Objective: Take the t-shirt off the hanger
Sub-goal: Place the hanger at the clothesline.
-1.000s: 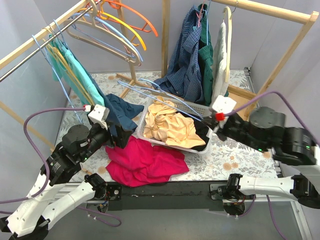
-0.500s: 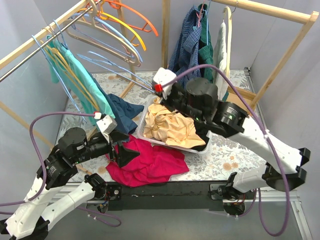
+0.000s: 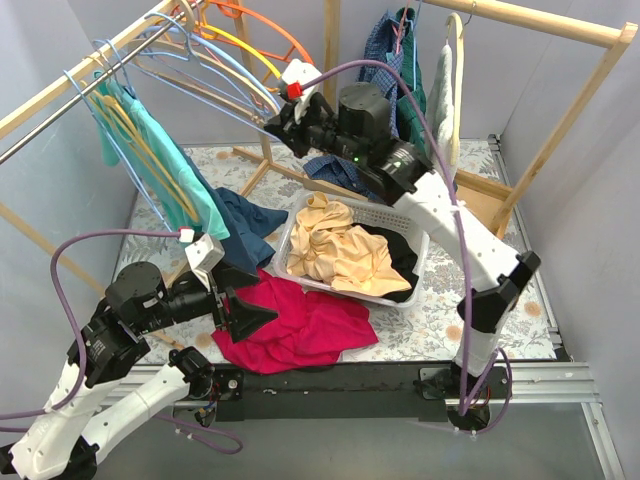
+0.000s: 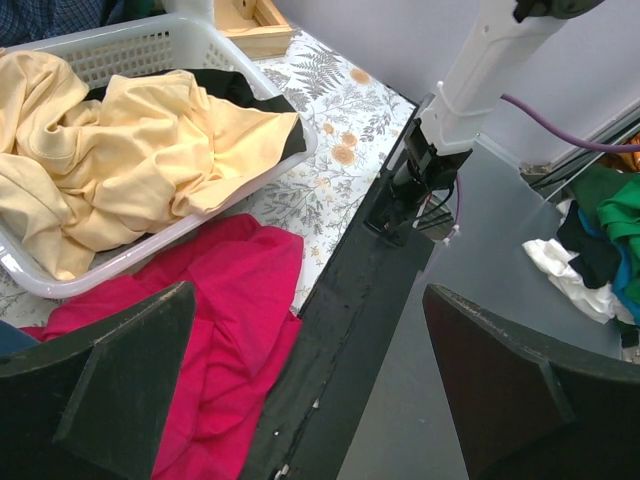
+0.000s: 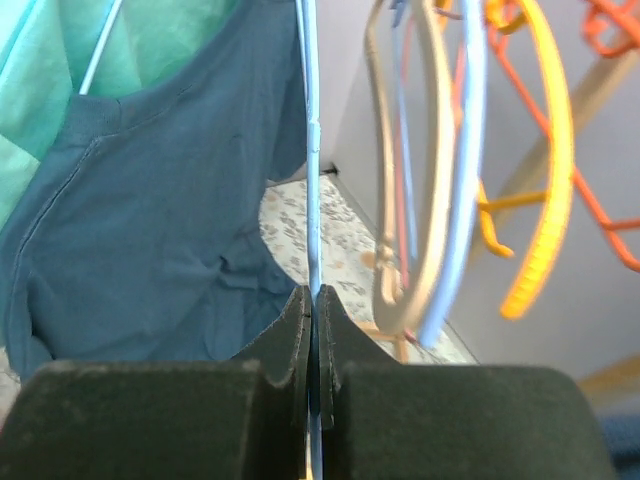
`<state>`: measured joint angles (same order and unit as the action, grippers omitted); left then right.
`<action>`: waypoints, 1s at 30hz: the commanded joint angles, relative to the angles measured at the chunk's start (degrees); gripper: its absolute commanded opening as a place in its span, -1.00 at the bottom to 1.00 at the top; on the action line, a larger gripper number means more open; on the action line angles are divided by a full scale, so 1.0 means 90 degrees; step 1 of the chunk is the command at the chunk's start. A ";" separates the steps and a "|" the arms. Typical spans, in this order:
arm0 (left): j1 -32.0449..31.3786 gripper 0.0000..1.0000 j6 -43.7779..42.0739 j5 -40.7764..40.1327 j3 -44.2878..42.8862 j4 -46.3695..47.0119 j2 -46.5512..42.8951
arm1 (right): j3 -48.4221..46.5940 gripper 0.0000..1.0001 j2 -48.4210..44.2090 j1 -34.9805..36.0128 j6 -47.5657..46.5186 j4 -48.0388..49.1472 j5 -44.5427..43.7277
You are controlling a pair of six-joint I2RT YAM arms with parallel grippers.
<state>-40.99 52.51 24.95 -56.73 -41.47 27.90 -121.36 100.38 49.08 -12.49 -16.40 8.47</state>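
Observation:
The red t-shirt (image 3: 300, 325) lies crumpled on the table's front, off any hanger; it also shows in the left wrist view (image 4: 220, 290). My left gripper (image 3: 262, 300) hovers well above its left part, open and empty (image 4: 308, 295). My right gripper (image 3: 274, 116) is raised high at the left rack, shut on a bare light blue wire hanger (image 3: 205, 92). In the right wrist view the jaws (image 5: 312, 295) pinch the thin blue wire (image 5: 308, 150).
A white basket (image 3: 385, 212) holds a yellow garment (image 3: 340, 250) and a black one. A dark blue shirt (image 3: 245, 220) and teal shirts (image 3: 170, 165) hang at the left rack (image 3: 80, 75) among several bare hangers. More shirts (image 3: 390, 110) hang on the right rack.
My right arm has swung from the right side, over the basket, up to the left rack with the blue hanger. My left gripper has drawn back a little toward the front.

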 commanded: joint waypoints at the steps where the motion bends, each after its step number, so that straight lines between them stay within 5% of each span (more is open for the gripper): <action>1: 0.0014 0.96 0.0132 0.0099 -0.0064 0.0087 -0.0092 | -0.0548 -0.97 0.0613 -0.0014 0.0518 0.1108 0.0855; 30: 0.0014 0.96 0.0386 -0.0028 -0.0279 -0.0089 -0.0170 | -0.1779 -0.97 0.2938 -0.0180 0.1739 0.3463 0.1188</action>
<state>-40.99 55.37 24.84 -57.25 -41.60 26.61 -134.19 125.82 47.97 0.86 6.02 19.66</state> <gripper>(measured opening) 0.982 0.039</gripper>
